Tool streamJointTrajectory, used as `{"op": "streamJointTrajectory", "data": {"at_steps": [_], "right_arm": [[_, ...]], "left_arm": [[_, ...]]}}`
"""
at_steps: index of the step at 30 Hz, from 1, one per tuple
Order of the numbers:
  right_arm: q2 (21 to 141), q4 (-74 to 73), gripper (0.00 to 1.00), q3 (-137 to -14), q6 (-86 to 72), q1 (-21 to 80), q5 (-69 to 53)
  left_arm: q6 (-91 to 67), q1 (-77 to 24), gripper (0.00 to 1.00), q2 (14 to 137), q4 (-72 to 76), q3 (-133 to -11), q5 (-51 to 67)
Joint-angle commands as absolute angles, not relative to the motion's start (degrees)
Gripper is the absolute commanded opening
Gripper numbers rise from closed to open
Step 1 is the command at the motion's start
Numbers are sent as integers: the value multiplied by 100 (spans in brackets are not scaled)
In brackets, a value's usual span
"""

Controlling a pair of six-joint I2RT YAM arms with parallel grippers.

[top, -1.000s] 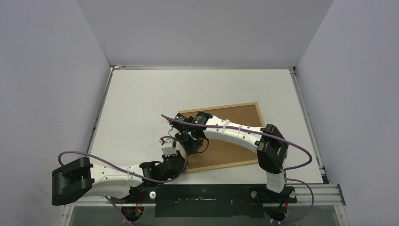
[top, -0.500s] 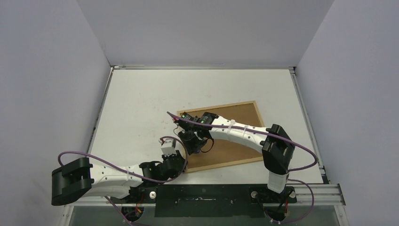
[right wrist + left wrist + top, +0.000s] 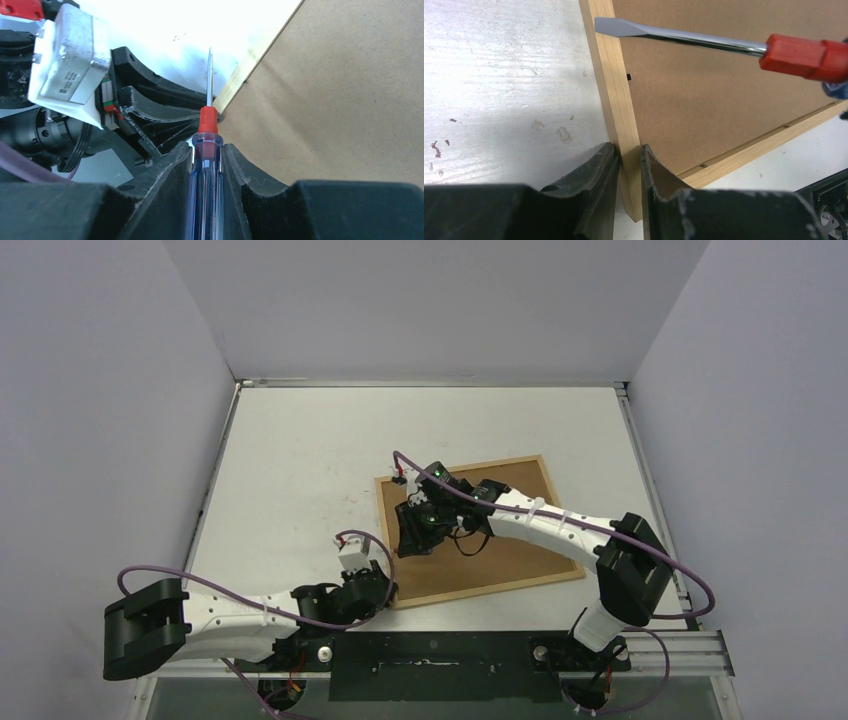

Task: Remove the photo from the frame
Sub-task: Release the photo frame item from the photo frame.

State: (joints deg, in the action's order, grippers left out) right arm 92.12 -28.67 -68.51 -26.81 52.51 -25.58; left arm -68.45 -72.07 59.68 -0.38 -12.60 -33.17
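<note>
Top external view: the frame (image 3: 480,588) lies flat on the table (image 3: 290,450), back side up, right of centre and near the front edge. The brown backing panel (image 3: 525,502) is seated inside its moulding. No photo shows; I judge that it lies beneath the panel. The left gripper (image 3: 380,585) is at the frame's near left corner, and the right gripper (image 3: 413,532) hangs over the panel's left part.

Left wrist view: the jaws pinch the left moulding close to that corner, one finger on the table side and the other on the panel side. The flat blade of a screwdriver (image 3: 684,39) reaches across above the moulding, its tip seemingly clear of the wood. A small dark tab (image 3: 629,76) sits at the panel's edge, too small to tell what it is.

Right wrist view: the jaws clamp the screwdriver's clear blue handle, and the blade points out past the moulding's inner edge.

By my reading, the frame is steadied and the tool is in hand, but no prying has begun. The panel has yet to be loosened and lifted, and the photo drawn out.
</note>
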Motion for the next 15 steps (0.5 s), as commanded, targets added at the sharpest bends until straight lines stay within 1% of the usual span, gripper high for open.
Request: {"op": "streamJointTrajectory", "data": {"at_steps": [1,5,10,15], "right_arm": [[8943,-2503,0,-6676,-2652,5056,-2537],[8965,-2735,0,-6594,-2530,4985,-2399],[8982,-2771,0,-6472,-2421,4983,-2638],[8932,-2887,0,-6362,-2285,4990,-2572]], "left_arm": [[-6861,-7269,0,6074,-1271,-1080,-2793],[-6890,-7269,0,6081,-1300,-1105,-2786],[-6899,-7269,0,6091,-1321,-1123,-2795],[-6908,-7269,0,6078,-1352,-1133,-2785]]}}
